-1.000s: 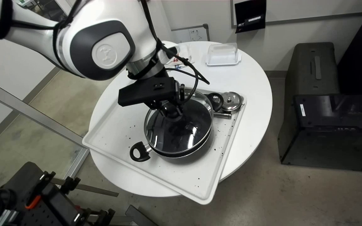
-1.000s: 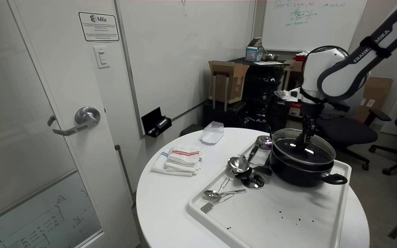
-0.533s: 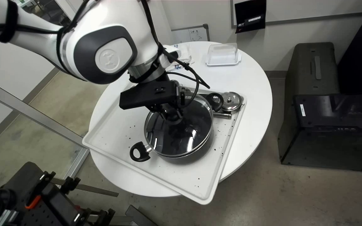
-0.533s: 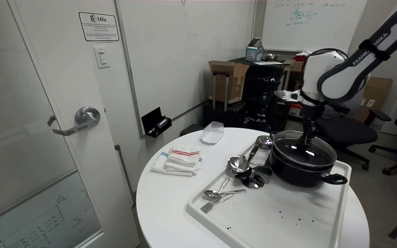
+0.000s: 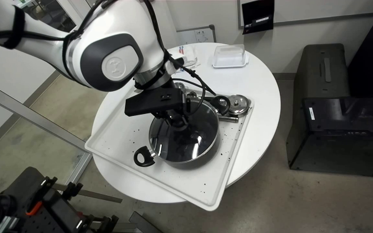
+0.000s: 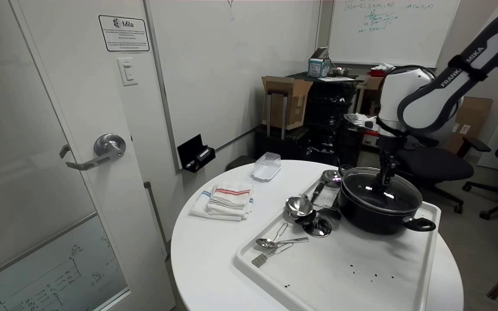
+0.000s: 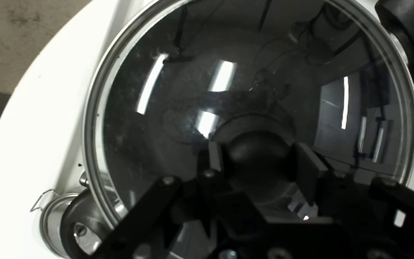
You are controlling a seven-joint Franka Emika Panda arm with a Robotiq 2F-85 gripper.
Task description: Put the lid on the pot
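Claw (image 7: 261,162) tight on the knob (image 7: 259,151), the lid (image 7: 250,100) beneath has sunk to the pot (image 6: 370,220), gap nearly gone from where I stand, so release looks near.

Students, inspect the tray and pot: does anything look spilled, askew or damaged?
Yes: dark specks lie scattered on the white tray, standing out like spilled crumbs, though too small to identify. The lid over the pot shows no clear tilt.
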